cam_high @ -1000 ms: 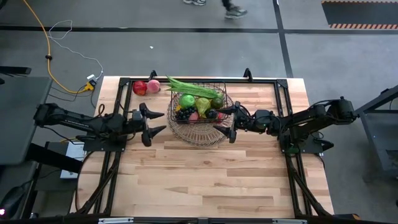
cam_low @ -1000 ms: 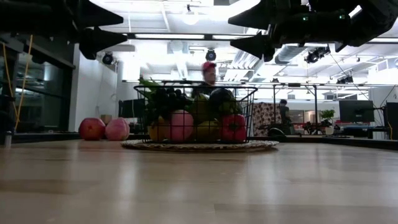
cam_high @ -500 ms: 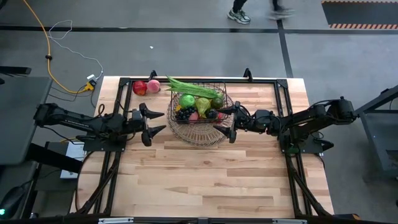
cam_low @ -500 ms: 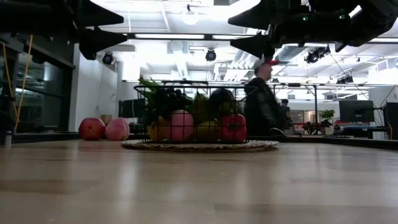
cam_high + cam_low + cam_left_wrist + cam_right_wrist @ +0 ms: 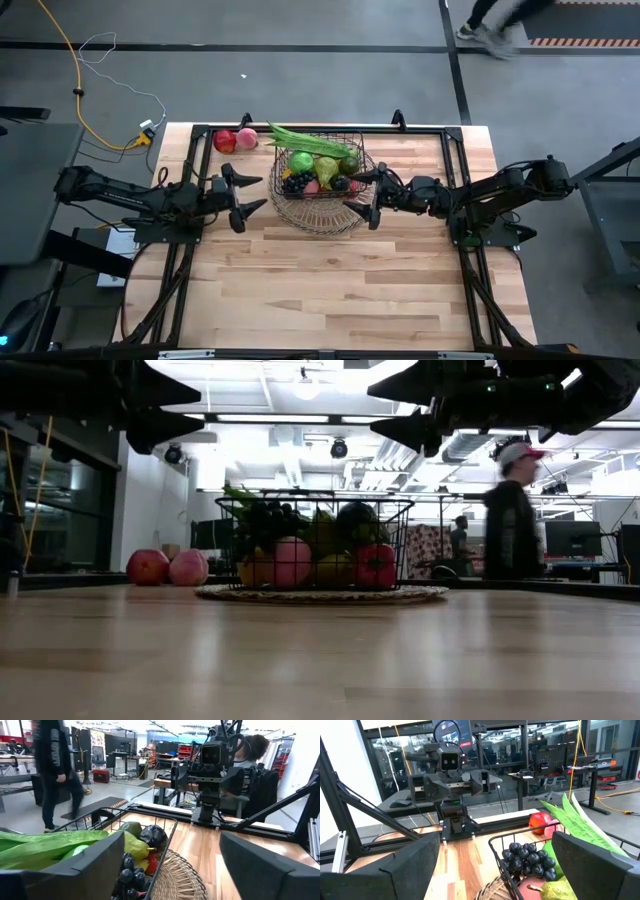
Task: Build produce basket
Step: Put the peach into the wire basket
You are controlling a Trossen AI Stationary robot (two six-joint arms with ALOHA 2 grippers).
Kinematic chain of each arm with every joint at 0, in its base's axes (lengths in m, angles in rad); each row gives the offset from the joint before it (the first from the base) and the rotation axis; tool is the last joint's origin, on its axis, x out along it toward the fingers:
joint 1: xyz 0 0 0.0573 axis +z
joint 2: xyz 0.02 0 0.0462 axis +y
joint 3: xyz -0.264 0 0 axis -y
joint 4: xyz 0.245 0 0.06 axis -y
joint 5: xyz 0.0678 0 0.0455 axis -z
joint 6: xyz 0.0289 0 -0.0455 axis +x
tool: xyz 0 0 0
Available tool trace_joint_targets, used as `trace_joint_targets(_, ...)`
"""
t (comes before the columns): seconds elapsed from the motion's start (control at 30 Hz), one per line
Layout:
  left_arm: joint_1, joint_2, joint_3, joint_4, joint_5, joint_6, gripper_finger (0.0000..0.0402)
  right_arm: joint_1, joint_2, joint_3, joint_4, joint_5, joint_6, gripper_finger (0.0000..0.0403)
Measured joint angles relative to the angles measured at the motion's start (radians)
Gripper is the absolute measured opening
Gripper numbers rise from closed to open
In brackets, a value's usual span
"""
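The dark wire basket (image 5: 318, 165) stands on a round woven dish (image 5: 320, 594) at the table's far middle. It is filled with produce: long green pods (image 5: 310, 140), a green apple (image 5: 300, 160), dark grapes (image 5: 527, 857), and red and yellow pieces (image 5: 375, 565). A red apple (image 5: 224, 141) and a pink peach (image 5: 247, 139) rest on the table left of the basket. My left gripper (image 5: 250, 192) hovers open and level left of the basket. My right gripper (image 5: 362, 195) hovers open and level at the basket's right side. Neither has anything between its fingers.
A black frame rail (image 5: 330, 128) runs along the table's far edge and down both sides. Bare wood (image 5: 320, 280) stretches from the basket to the near edge. A person (image 5: 512, 510) walks in the room beyond the far edge.
Both arms and all the produce have kept still. A person beyond the far edge has walked across toward the right.
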Motion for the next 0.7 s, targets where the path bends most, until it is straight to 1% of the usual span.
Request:
trace_joint_targets(0.13, 0.000, 0.000, 0.000, -0.017, -0.024, 0.002, 0.0373, 0.000, 0.000, 0.000, 0.006, 0.000, 0.000, 0.0374)
trace_joint_targets(0.2, 0.000, 0.000, 0.000, -0.034, -0.046, 0.017, 0.0392, 0.000, 0.000, 0.000, 0.006, 0.000, 0.000, 0.0374)
trace_joint_targets(0.4, 0.000, -0.004, 0.000, -0.047, -0.048, 0.060, 0.0389, 0.000, 0.000, 0.000, 0.006, 0.000, 0.003, 0.0374)
trace_joint_targets(0.53, -0.001, -0.009, 0.000, -0.052, -0.066, -0.026, 0.0389, 0.000, 0.000, 0.000, 0.006, 0.000, 0.003, 0.0374)
trace_joint_targets(0.57, -0.001, -0.011, 0.000, -0.056, -0.073, -0.026, 0.0388, 0.000, 0.000, 0.000, 0.006, 0.000, 0.003, 0.0374)
trace_joint_targets(0.63, 0.000, -0.010, 0.008, -0.068, -0.104, -0.025, 0.0388, 0.000, 0.000, 0.000, 0.006, 0.000, 0.009, 0.0374)
trace_joint_targets(0.7, 0.007, -0.010, 0.058, -0.140, -0.169, -0.060, 0.0388, 0.000, 0.000, 0.000, 0.006, 0.000, 0.010, 0.0374)
